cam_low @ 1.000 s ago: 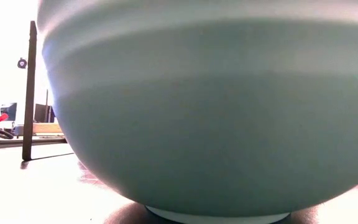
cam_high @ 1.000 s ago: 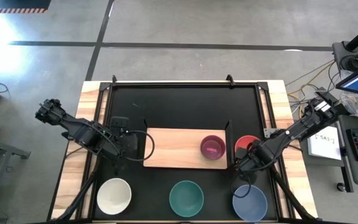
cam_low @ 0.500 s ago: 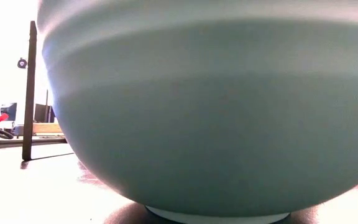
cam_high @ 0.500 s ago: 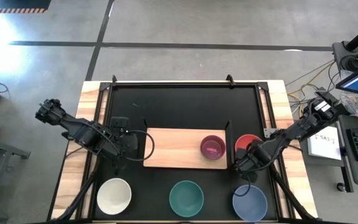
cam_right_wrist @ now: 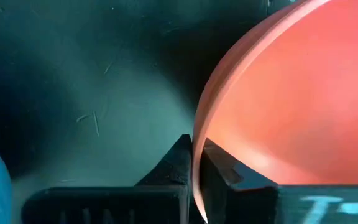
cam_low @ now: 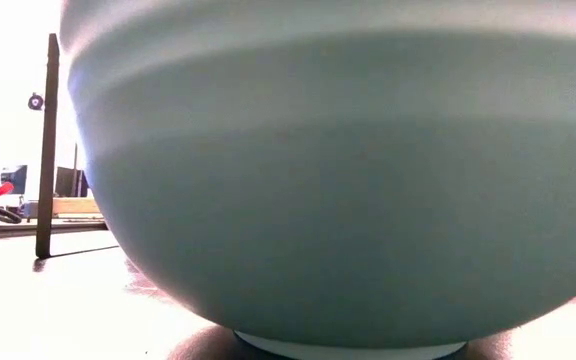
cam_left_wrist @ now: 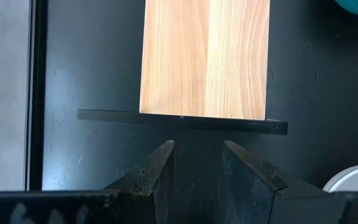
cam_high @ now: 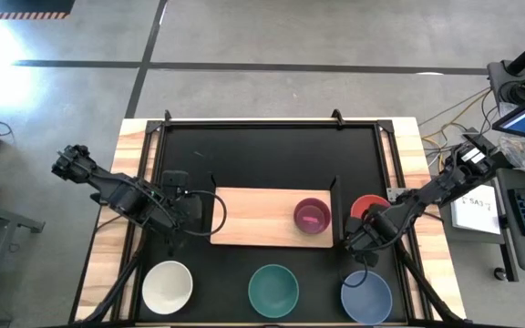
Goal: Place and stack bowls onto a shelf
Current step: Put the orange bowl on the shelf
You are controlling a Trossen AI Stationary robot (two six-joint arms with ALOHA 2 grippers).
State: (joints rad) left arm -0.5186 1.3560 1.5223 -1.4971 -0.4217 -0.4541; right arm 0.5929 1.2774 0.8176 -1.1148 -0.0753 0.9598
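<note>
The teal bowl [cam_low: 328, 180] fills the low view, hiding the table behind it

My right gripper [cam_high: 357, 239] pinches the rim of the red bowl [cam_high: 366, 208], one finger inside and one outside; the bowl sits upright just beyond my fingertips. Just beside it lies the shelf [cam_high: 253, 217], a flat light-wood board with the magenta bowl [cam_high: 312, 216] upright at its near end. The grey-blue bowl [cam_high: 366, 297] rests near my gripper's other side, then the teal bowl [cam_high: 272, 290] and the white bowl [cam_high: 168, 286] farther along.
</note>
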